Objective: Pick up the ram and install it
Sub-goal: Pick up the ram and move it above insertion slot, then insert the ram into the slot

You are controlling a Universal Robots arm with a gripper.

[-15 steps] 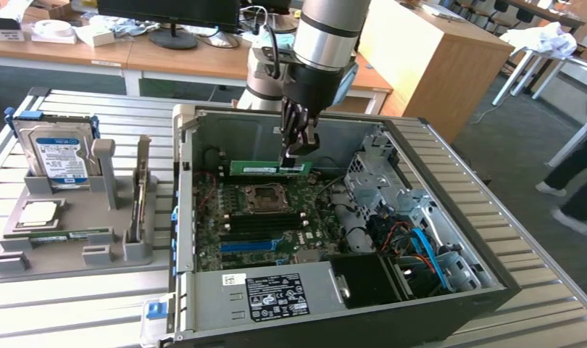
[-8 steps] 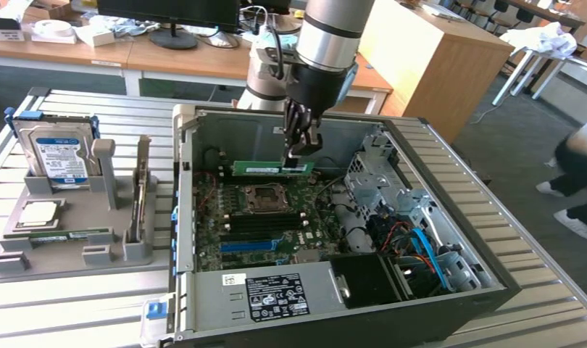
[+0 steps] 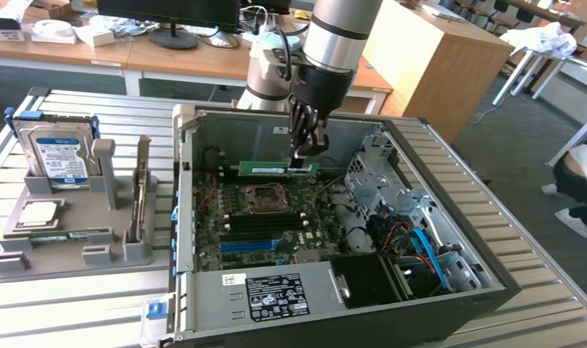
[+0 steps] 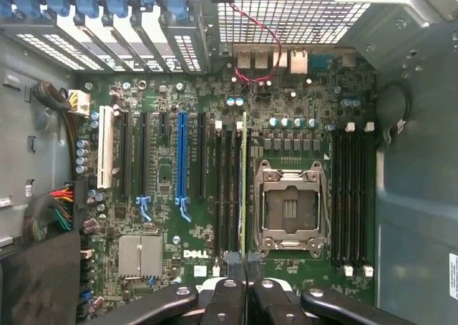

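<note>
Arm (image 3: 337, 32): it reaches down from above into the open computer case (image 3: 448, 185), over the far part of the motherboard (image 3: 274, 250).
Gripper (image 3: 306, 156): the fingers are pressed in tight, pinching the ram by its top edge, near the end toward the exterior view's right.
Ram (image 3: 274, 168): 1 long green stick with a white label, hanging level under the gripper, on the far side of the processor socket (image 3: 265, 194).
Wrist view: here the ram (image 4: 245, 189) is seen edge-on, a thin line running out from the gripper (image 4: 247, 285) along the black memory slots (image 4: 227, 189), just beside the socket (image 4: 290, 203).
Seating: whether the ram touches a slot cannot be told.
Grey holder (image 3: 56, 264): it sits on the table at the exterior view's left, well apart from the case.
On the holder: 1 hard drive (image 3: 56, 156) stands upright at the far end, 1 square silver chip (image 3: 38, 212) lies nearer, and 1 other green stick (image 3: 67, 235) lies flat in front of it.
</note>
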